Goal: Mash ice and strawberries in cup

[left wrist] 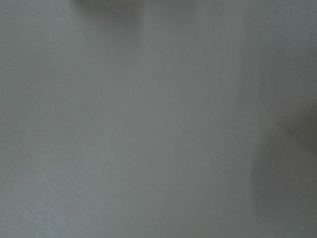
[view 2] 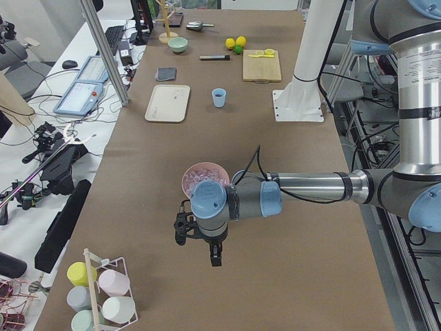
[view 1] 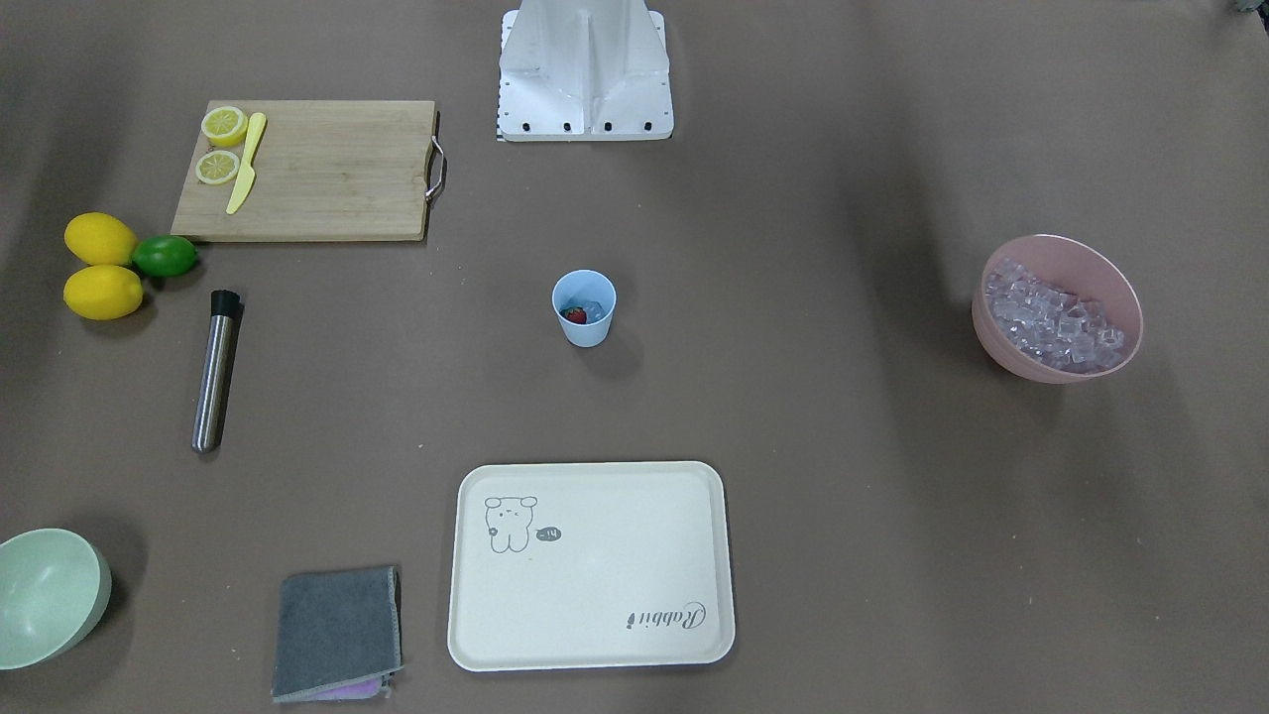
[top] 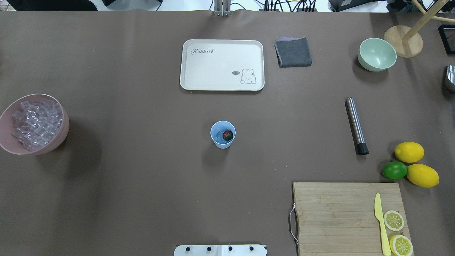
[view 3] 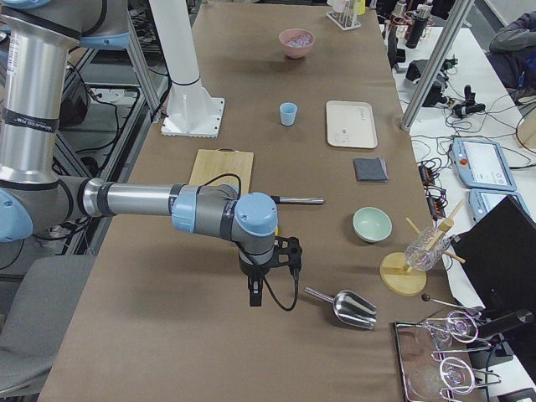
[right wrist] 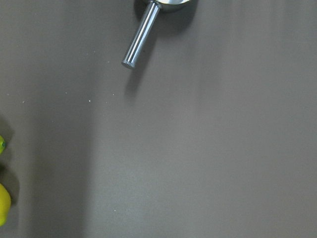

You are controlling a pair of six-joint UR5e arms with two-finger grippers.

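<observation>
I see the cup standing mid-table, strawberry and ice inside. The muddler lies toward the table's right end, long axis across it, black cap toward the robot's edge. I judge my right gripper nearer. Whether either gripper's jaws are spread, I cannot tell.

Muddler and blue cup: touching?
Apart. The overhead view shows the muddler lying flat, far off to the side of the upright cup, with a wide stretch of bare table between them.
</observation>
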